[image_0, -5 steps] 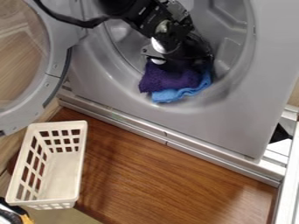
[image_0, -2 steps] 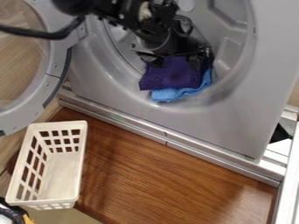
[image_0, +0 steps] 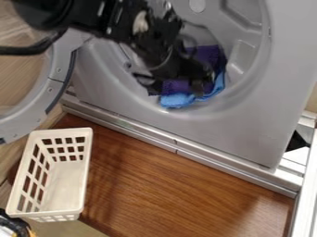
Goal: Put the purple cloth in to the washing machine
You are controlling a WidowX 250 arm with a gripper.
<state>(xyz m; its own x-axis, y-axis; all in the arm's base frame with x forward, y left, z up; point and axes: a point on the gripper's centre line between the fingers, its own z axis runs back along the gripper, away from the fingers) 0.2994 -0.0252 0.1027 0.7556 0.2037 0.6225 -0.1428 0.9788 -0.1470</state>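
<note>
The purple cloth [image_0: 212, 55] sits bunched up low in the gray washing machine [image_0: 248, 122]. Its round door [image_0: 59, 69] is open.

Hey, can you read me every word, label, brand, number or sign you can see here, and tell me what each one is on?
There are none that I can read.
Black robot arm: a few small pale marks, too blurred to make out as text.
Washing machine: no readable text on its front.
Basket, purple cloth, blue cloth: no readable text.
</note>
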